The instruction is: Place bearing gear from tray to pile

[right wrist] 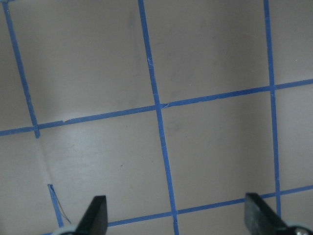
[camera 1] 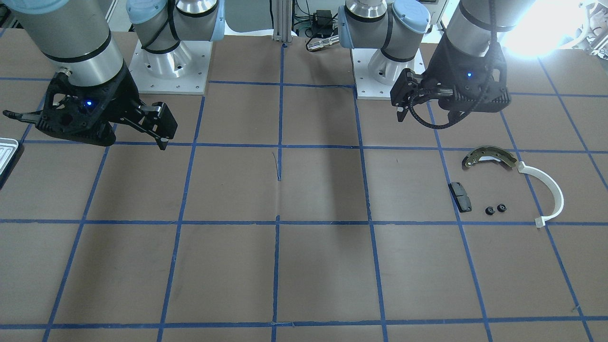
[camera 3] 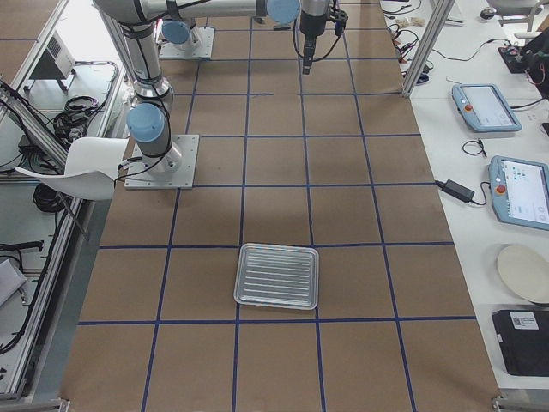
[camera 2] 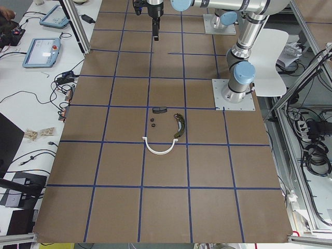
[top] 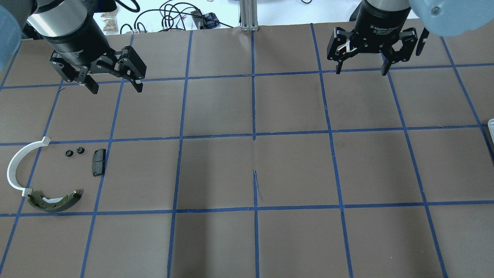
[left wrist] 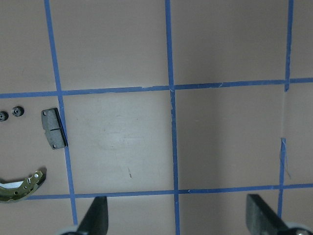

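Observation:
Two small black bearing gears (top: pixel 69 153) (top: pixel 80 150) lie in the pile, between the black pad (top: pixel 98 162) and the white half-ring strip (top: pixel 17 170). The brass-and-grey brake shoe (top: pixel 54 200) lies just in front of them. The silvery ribbed tray (camera 3: pixel 276 276) holds nothing that I can see; only its edge (top: pixel 491 127) shows in the overhead view. My left gripper (top: pixel 116 89) is open and empty, hanging above the table behind the pile. My right gripper (top: pixel 361 72) is open and empty at the back right, far from the tray.
The two arm bases (camera 1: pixel 171 61) (camera 1: pixel 387 66) stand at the table's robot side. Benches with tablets (camera 3: pixel 485 105) and cables run along the far side. The brown table (top: pixel 254 170) has a blue tape grid.

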### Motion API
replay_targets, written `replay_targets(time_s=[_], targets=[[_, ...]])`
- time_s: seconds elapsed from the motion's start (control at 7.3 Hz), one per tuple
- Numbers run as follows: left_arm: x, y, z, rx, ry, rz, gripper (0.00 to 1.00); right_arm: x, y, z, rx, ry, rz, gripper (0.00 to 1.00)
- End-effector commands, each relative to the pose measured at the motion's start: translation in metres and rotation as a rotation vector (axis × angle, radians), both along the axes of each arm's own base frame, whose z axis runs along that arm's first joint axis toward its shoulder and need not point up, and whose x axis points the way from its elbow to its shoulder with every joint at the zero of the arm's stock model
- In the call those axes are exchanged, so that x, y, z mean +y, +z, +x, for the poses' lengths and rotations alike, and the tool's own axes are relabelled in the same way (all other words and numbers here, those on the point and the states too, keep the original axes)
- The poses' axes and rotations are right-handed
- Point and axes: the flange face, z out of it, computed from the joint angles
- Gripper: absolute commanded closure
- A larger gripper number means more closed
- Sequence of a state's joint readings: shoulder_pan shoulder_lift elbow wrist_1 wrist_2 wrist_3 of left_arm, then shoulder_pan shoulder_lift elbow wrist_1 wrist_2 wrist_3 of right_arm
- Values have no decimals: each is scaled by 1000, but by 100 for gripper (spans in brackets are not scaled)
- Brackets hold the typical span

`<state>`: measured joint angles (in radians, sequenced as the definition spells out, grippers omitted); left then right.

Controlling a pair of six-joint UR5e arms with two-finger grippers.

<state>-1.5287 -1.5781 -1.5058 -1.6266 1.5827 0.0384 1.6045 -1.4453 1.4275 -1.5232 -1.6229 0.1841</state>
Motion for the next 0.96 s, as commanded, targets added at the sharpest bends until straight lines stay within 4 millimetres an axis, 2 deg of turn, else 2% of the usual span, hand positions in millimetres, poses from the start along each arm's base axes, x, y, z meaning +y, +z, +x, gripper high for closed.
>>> replay_targets(time_s=[0.0,0.82], targets=[[-4,-1,4,-1,19,-18,2,0,0,0,0,0,-1,0],[-19,-5,5,-3,18,-20,0,0,0,0,0,0,-1,0]])
